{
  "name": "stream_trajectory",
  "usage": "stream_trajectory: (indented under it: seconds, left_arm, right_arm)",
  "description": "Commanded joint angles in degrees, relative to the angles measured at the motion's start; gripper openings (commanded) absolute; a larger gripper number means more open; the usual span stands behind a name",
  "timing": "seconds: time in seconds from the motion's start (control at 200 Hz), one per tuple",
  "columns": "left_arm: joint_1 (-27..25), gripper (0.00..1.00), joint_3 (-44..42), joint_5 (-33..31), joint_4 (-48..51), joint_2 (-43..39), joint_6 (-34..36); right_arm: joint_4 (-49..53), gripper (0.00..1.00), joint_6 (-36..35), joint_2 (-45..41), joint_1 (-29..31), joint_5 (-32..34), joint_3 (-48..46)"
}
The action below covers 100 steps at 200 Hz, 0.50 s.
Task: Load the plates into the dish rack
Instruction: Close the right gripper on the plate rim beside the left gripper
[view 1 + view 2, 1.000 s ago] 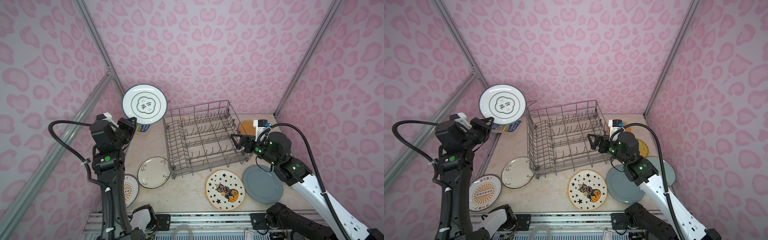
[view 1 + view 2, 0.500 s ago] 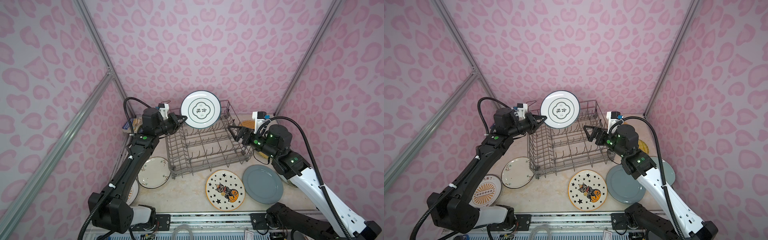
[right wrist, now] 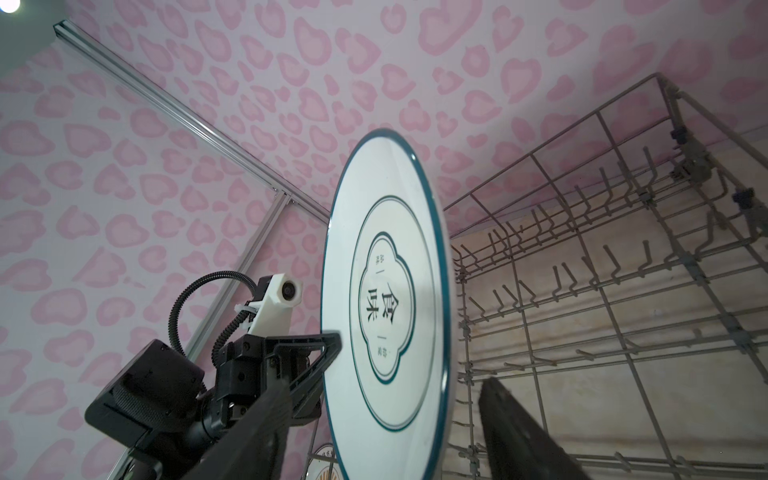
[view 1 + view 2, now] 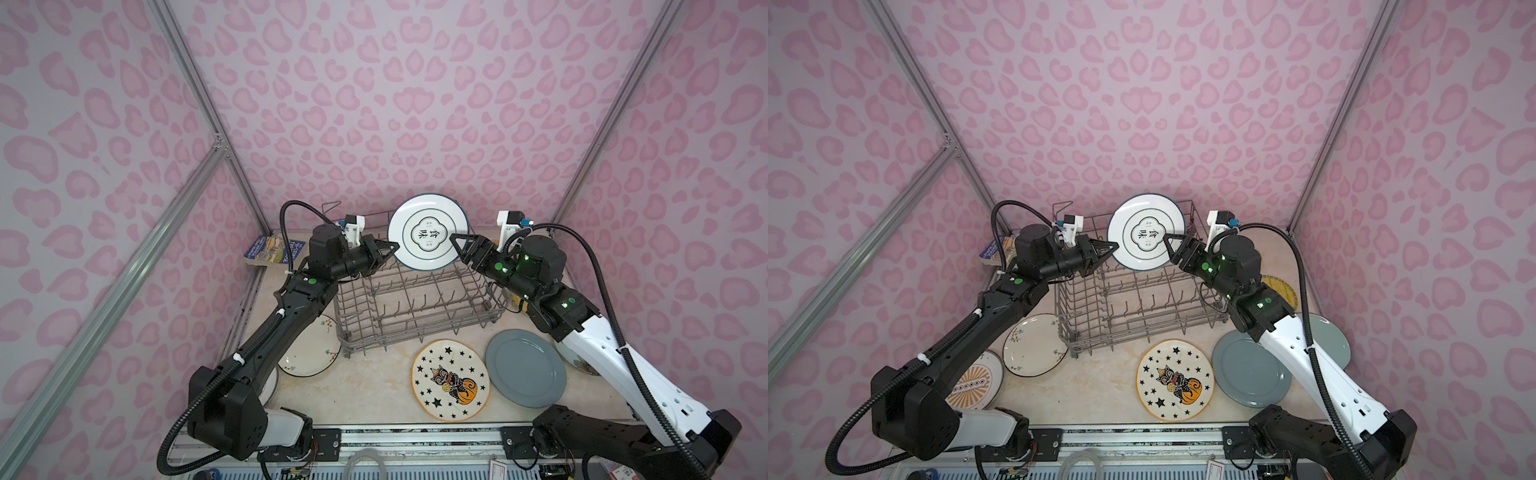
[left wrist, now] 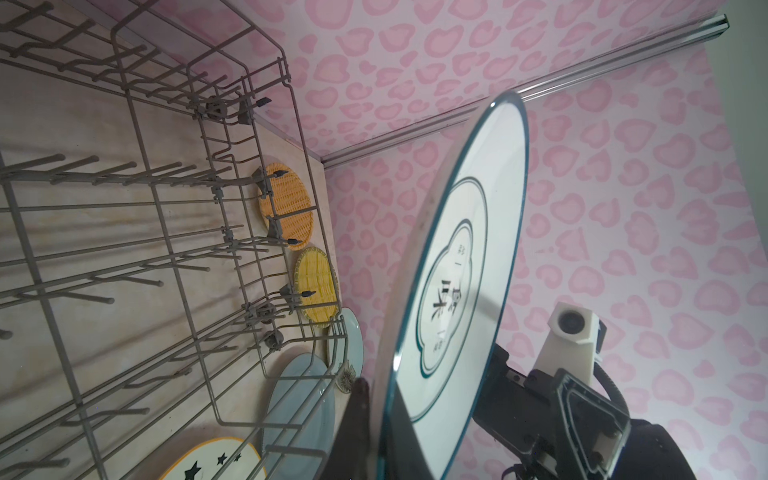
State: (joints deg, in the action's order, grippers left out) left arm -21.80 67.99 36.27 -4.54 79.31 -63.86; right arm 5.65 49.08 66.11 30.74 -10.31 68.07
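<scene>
A white dark-rimmed plate (image 4: 428,232) (image 4: 1146,232) stands on edge in the air above the back of the grey wire dish rack (image 4: 415,299) (image 4: 1133,303). My left gripper (image 4: 390,249) (image 5: 380,399) is shut on its left rim. My right gripper (image 4: 455,241) (image 3: 386,384) straddles its right rim, jaws open, with a gap to the far finger (image 3: 519,428). No plates are in the rack. On the table lie the cat-and-pumpkin plate (image 4: 451,380), the grey-blue plate (image 4: 525,368) and a white flowered plate (image 4: 1034,345).
A blue book (image 4: 274,249) lies at the back left. An orange-sunburst plate (image 4: 973,384) sits under my left arm. Right of the rack lie a yellow woven plate (image 4: 1281,286), an orange woven one (image 5: 284,205) and a pale blue-green plate (image 4: 1329,336). Pink walls close in on three sides.
My left arm swung the plate from the far left to above the rack's back. My right gripper rose to the plate's right rim and its jaws have narrowed.
</scene>
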Motion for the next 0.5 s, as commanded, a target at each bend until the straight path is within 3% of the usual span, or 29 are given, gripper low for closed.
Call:
stream_trajectory:
  seconds: [0.0,0.27,0.495]
  left_arm:
    - [-0.08,0.04,-0.85,1.02,-5.31,-1.03,0.13]
    - [-0.17,0.04,-3.69,1.02,-5.93,-2.68,-0.11]
    - [-0.20,0.04,-4.87,2.31,-8.14,-2.40,-0.83]
  right_arm:
    - [-1.27,0.61,1.83,0.14,0.70,4.22,-0.05]
    - [0.39,0.41,2.25,0.61,2.08,9.14,-0.50]
    - [1.21,0.31,1.97,0.21,3.05,10.28,-1.83]
